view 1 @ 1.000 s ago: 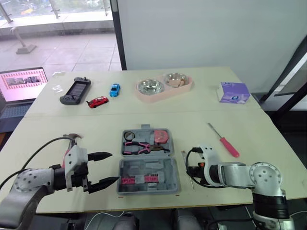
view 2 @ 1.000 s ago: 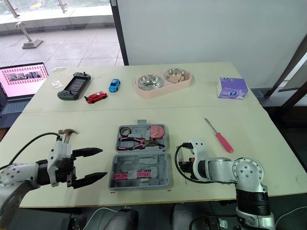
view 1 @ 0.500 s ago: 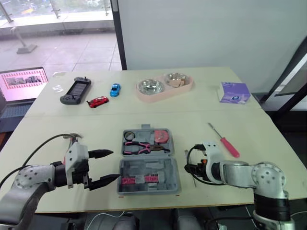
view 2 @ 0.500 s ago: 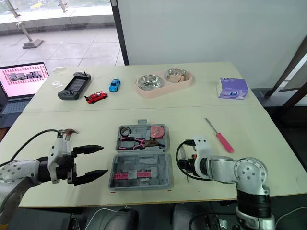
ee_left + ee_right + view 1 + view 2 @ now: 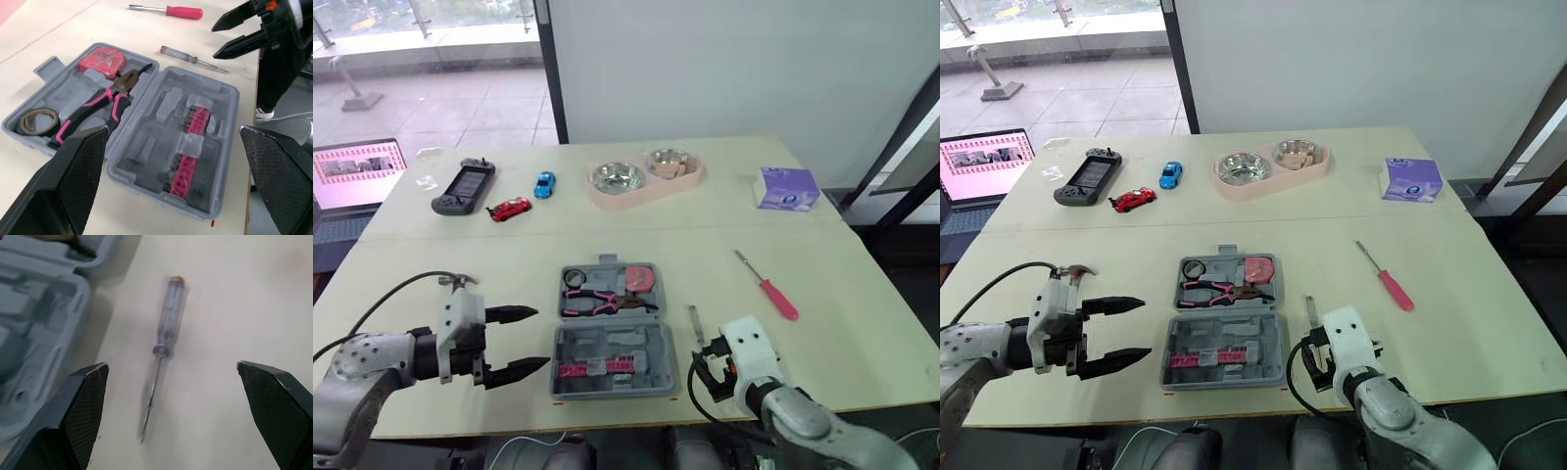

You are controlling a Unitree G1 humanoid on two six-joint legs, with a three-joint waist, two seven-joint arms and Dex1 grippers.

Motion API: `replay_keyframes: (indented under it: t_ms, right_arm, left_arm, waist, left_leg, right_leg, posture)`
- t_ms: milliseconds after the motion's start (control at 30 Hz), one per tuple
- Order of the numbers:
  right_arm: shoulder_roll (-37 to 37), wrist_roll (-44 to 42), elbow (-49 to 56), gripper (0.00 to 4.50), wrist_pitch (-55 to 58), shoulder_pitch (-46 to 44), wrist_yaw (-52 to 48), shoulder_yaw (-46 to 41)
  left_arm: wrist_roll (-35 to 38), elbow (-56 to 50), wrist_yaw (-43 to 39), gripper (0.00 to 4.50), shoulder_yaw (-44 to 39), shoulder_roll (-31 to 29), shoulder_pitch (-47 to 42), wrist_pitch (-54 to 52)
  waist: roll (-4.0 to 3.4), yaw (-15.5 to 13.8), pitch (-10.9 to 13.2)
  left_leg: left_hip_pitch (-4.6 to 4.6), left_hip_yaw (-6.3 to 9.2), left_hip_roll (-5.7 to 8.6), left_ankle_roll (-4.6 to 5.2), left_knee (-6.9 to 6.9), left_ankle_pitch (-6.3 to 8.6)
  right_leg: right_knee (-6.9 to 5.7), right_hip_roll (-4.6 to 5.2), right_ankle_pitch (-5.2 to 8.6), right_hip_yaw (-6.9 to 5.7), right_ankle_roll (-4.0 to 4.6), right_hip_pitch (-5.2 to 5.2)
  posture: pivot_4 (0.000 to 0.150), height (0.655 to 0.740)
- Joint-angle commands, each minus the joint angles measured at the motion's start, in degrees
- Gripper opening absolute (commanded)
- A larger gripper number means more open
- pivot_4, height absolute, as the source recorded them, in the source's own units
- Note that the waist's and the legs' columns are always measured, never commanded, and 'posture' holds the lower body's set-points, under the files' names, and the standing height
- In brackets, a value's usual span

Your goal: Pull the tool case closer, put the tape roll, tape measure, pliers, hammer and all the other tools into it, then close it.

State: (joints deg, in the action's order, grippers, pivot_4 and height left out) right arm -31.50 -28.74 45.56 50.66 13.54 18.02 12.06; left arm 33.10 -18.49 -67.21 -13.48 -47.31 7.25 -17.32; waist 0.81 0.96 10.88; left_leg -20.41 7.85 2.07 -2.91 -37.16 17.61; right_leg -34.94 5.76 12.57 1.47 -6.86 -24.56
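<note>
The grey tool case [image 5: 612, 333] lies open at the table's near middle. Its far half holds a tape roll [image 5: 575, 279], pink-handled pliers [image 5: 597, 302] and a red tape measure [image 5: 639, 278]; the near half holds pink bit strips [image 5: 188, 147]. A clear-handled screwdriver [image 5: 168, 323] lies on the table just right of the case. A red-handled screwdriver [image 5: 770, 287] lies farther right. My left gripper [image 5: 536, 339] stands open left of the case, empty. My right gripper [image 5: 1307, 357] is open and empty, just short of the clear screwdriver's tip.
At the back stand a pink double bowl stand [image 5: 646, 176], a purple box [image 5: 786, 188], a red toy car [image 5: 511, 209], a blue toy car [image 5: 544, 183] and a game controller [image 5: 465, 186]. A laptop [image 5: 352, 168] sits off the table's left.
My right gripper has opened and risen a little, leaving the clear screwdriver lying beside the case. The left gripper has hardly moved.
</note>
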Motion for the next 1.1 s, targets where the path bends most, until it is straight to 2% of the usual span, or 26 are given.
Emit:
replay_keyframes:
  t_ms: [33, 133, 267, 533, 867, 967, 1100]
  right_arm:
    - [3.1, 6.5, -3.1, 4.43, -10.1, 2.0, -3.8, 2.5]
    - [5.3, 11.1, -7.2, 4.43, -17.6, 4.1, -7.2, 4.9]
    - [8.2, 14.8, -12.7, 4.43, -21.3, 4.8, -9.6, 4.7]
    - [12.7, 18.6, -19.2, 4.43, -20.6, 2.7, -12.0, 1.9]
    - [16.2, 21.7, -21.7, 4.43, -20.5, 2.2, -14.7, 0.7]
    - [17.0, 22.5, -22.5, 3.54, -20.6, 1.7, -15.3, 0.4]
    - [18.1, 23.5, -24.7, 1.54, -21.1, 0.2, -15.9, -0.3]
  left_arm:
    - [0.5, 0.0, -0.9, 4.50, -1.4, -1.5, -1.4, 0.2]
    - [0.7, 0.1, -1.7, 4.50, -1.5, -1.6, -1.5, 0.5]
    - [0.6, 0.0, -2.0, 4.50, -1.7, -1.6, -0.9, 0.7]
    - [0.6, -0.8, -1.7, 4.50, -3.0, -0.8, 1.7, 2.0]
    - [0.8, -0.4, -1.8, 4.50, -3.8, -1.5, 2.1, 1.9]
    - [0.9, -0.2, -1.8, 4.50, -3.8, -1.7, 2.1, 1.8]
    - [0.9, -0.1, -1.8, 4.50, -4.0, -1.9, 2.0, 1.6]
  waist:
    - [-0.01, 0.0, 0.0]
    - [-0.02, 0.1, 0.0]
    - [0.00, 0.0, 0.0]
    - [0.01, 0.0, 0.0]
    - [0.05, 0.2, 0.0]
    - [0.08, 0.2, -0.1]
    - [0.13, 0.1, -0.1]
  left_leg:
    - [0.00, 0.01, 0.00, 0.00, 0.00, 0.00]
    - [0.02, 0.02, -0.01, 0.00, 0.03, 0.00]
    - [0.01, 0.00, 0.00, 0.00, 0.01, 0.00]
    - [0.03, 0.01, -0.01, 0.00, 0.02, 0.00]
    - [0.07, 0.01, -0.01, 0.00, 0.01, 0.00]
    - [0.07, 0.01, -0.01, 0.00, 0.01, 0.00]
    - [0.07, 0.01, 0.00, 0.00, 0.00, 0.00]
  right_leg:
    - [-0.01, 0.00, 0.00, -0.01, 0.00, 0.00]
    - [-0.02, -0.01, 0.00, -0.01, -0.01, 0.00]
    - [-0.01, 0.00, 0.00, 0.01, 0.01, 0.00]
    - [-0.02, -0.01, 0.00, 0.01, 0.04, 0.00]
    - [-0.08, -0.01, 0.00, 0.01, 0.05, 0.00]
    - [-0.08, -0.01, 0.00, 0.01, 0.05, 0.00]
    - [-0.08, -0.01, 0.00, 0.01, 0.04, 0.00]
  posture:
    - [0.150, 0.7360]
    - [0.150, 0.7360]
    - [0.150, 0.7360]
    - [0.150, 0.7360]
    - [0.150, 0.7360]
    - [0.150, 0.7360]
    - [0.150, 0.7360]
